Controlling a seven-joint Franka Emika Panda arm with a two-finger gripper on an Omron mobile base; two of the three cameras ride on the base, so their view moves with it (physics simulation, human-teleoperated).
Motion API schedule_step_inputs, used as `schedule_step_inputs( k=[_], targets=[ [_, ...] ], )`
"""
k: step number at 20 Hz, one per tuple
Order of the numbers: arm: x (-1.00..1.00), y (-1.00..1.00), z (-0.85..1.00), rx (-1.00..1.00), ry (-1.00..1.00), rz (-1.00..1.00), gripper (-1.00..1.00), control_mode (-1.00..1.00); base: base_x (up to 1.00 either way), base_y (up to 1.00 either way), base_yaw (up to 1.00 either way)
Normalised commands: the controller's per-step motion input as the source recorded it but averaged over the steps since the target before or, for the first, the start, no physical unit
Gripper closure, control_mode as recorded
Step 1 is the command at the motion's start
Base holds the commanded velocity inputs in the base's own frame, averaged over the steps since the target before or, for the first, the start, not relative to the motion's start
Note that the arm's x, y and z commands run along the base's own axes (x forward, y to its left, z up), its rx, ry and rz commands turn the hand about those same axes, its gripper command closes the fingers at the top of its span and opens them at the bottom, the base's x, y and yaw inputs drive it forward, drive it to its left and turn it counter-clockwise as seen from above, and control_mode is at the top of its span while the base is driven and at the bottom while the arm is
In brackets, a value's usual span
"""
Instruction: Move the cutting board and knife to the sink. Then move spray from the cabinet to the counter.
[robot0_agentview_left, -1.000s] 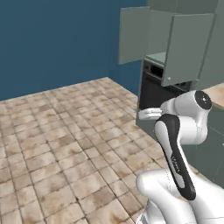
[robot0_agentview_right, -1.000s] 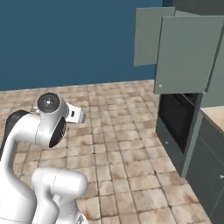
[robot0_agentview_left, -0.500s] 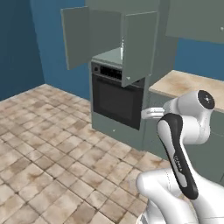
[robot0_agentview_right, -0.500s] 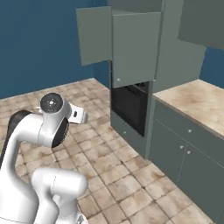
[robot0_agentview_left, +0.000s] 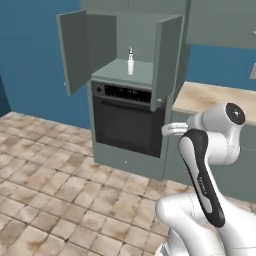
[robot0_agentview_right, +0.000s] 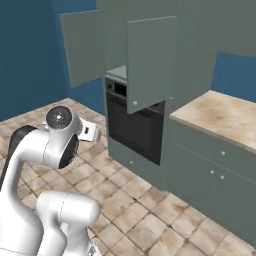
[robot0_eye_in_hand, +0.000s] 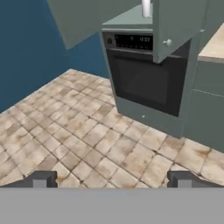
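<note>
The cabinet (robot0_agentview_left: 125, 75) is standing with both upper doors swung open, and the spray (robot0_agentview_left: 130, 61) is sitting upright on the shelf inside, just above the black oven (robot0_agentview_left: 127, 120), near the shelf's middle. To the right of the cabinet the beige marble counter (robot0_agentview_left: 215, 97) is running off along the wall. The robot's arm is folded close to its own body, well apart from the cabinet, with the gripper (robot0_eye_in_hand: 109, 179) hanging over the tiled floor (robot0_agentview_left: 55, 190); its jaws are standing wide apart and are holding nothing. The spray's lower part (robot0_eye_in_hand: 146, 8) is peeking in at the top of the hand view.
</note>
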Motion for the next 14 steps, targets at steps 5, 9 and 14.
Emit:
schedule_step_inputs(
  k=[5, 9, 14],
  targets=[
    [0.00, 0.00, 0.00, 0.00, 0.00, 0.00, -1.00, 1.00, 0.74, 1.00, -0.45],
    [0.00, 0.00, 0.00, 0.00, 0.00, 0.00, -1.00, 1.00, 0.64, 1.00, -0.47],
    [0.00, 0.00, 0.00, 0.00, 0.00, 0.00, -1.00, 1.00, 0.59, 0.85, -0.40]
  ],
)
